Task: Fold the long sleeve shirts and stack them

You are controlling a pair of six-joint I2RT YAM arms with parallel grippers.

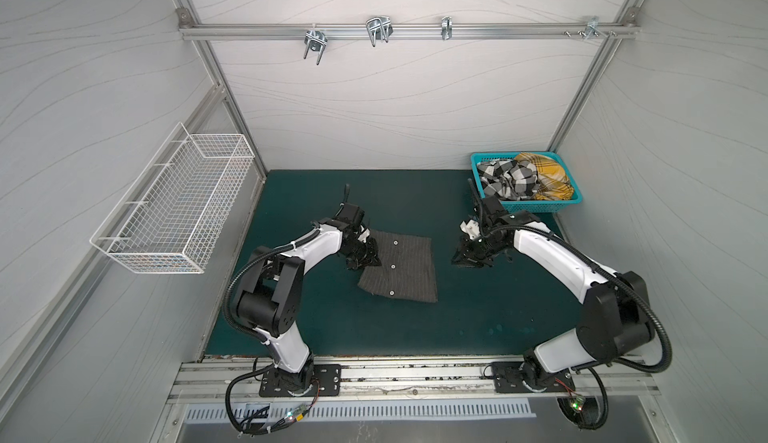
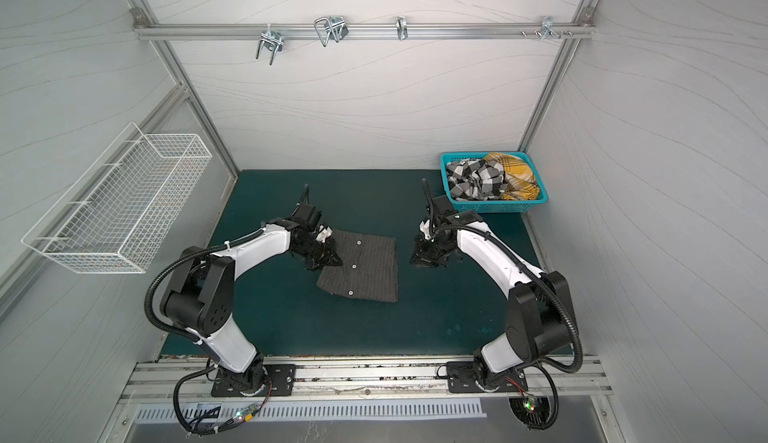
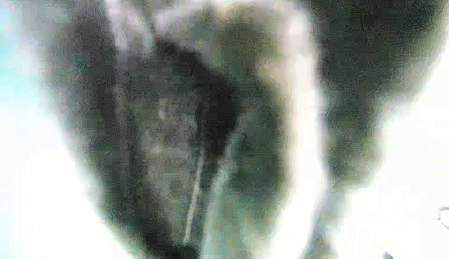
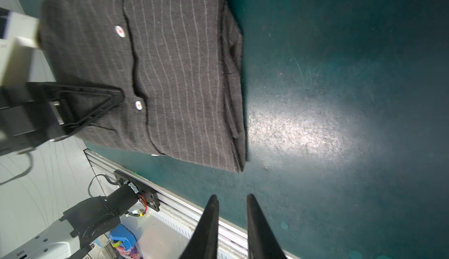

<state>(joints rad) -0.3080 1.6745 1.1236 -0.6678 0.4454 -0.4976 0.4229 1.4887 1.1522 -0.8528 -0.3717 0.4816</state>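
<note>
The dark charcoal pinstriped shirt [image 1: 399, 266] [image 2: 365, 270] lies folded into a rectangle on the green mat, with its button placket facing up [image 4: 182, 75]. My left gripper [image 1: 370, 260] [image 2: 332, 260] sits at the shirt's left edge. One finger [image 4: 97, 102] lies on top of the cloth, and the jaws are shut on that edge. The left wrist view is a blur of dark cloth. My right gripper [image 1: 457, 260] [image 2: 415, 260] [image 4: 232, 197] hovers over bare mat to the right of the shirt, fingers slightly apart and empty. The check shirt [image 1: 509, 181] and the yellow plaid shirt [image 1: 548, 177] lie crumpled in the basket.
The teal basket [image 1: 540, 206] [image 2: 490, 207] stands at the back right corner of the mat [image 1: 478, 316]. A white wire basket [image 1: 174, 208] hangs on the left wall. A rail with metal hooks [image 1: 378, 31] crosses the back wall.
</note>
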